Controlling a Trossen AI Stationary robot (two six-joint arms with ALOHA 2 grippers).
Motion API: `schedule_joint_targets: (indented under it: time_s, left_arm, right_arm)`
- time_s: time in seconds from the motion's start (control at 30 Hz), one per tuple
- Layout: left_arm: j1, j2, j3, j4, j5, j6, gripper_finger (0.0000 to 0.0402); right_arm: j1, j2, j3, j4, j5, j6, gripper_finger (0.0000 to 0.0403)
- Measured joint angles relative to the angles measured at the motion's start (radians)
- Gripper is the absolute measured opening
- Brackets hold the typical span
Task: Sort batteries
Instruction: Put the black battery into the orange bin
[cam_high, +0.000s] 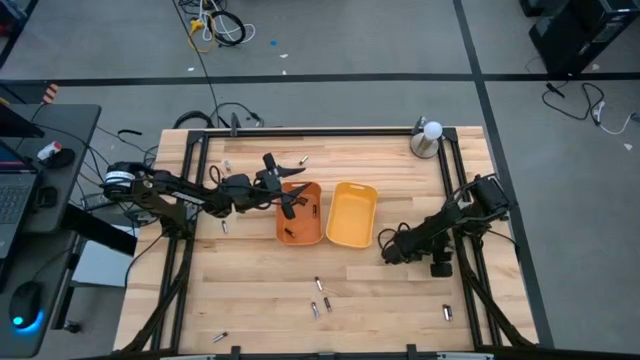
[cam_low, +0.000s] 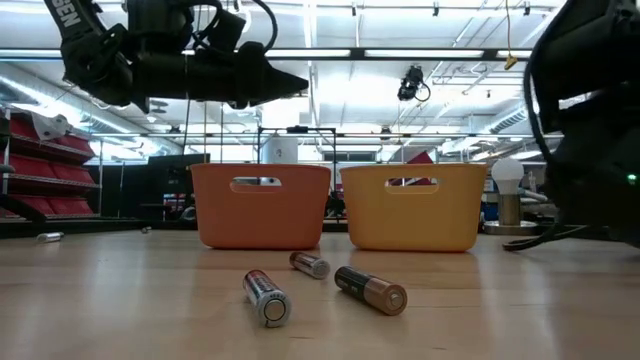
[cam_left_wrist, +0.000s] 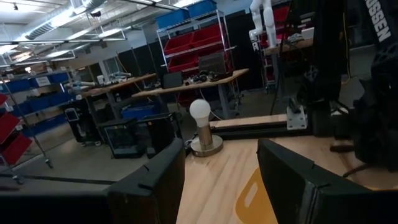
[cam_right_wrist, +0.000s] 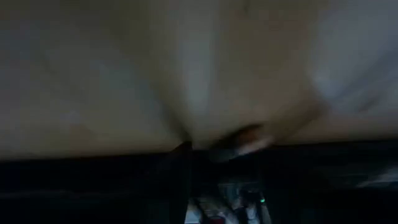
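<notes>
From above, the left gripper (cam_high: 288, 197) hangs over the orange tray (cam_high: 312, 238), which holds a few dark batteries (cam_high: 306, 210); the yellow tray (cam_high: 352, 238) just beyond it looks empty, and loose batteries (cam_high: 320, 297) lie well apart from it nearer the table's front edge. The right gripper (cam_high: 390, 252) sits low beside the yellow tray. At table height, three batteries (cam_low: 268, 298) lie in front of both trays. The left wrist view shows its fingers (cam_left_wrist: 152, 180) spread apart with nothing between them. The right wrist view presses close to the tabletop; I cannot tell whether its fingers are parted or gripping. The risk, I judge: the round batteries rolling away if nudged during a pinch.
</notes>
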Motion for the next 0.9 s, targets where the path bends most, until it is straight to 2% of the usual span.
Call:
schedule_joint_targets:
  time_s: [0.37,0.47,0.63,0.73,0.9]
  left_arm:
    - [0.010,0.000,0.008,-0.025,-0.002,0.001,0.0198]
    - [0.014,0.000,0.008,-0.023,-0.002,0.000,0.0198]
    - [0.014,0.000,0.022,-0.026,-0.003,0.000,0.0198]
    - [0.013,0.000,0.039,-0.029,-0.003,0.000,0.0198]
    - [0.013,0.000,0.047,-0.045,-0.003,0.000,0.0198]
  right_arm:
    - [-0.045,0.032,-0.001,-0.035,0.000,-0.108,0.0278]
    - [-0.076,0.032,-0.001,-0.066,0.050,-0.118,0.0299]
    - [-0.148,0.032,0.000,-0.079,0.194,0.004,0.0319]
    - [-0.192,0.032,0.000,-0.056,0.194,0.071,0.0323]
    - [-0.215,0.031,-0.002,-0.025,0.144,0.074,0.0317]
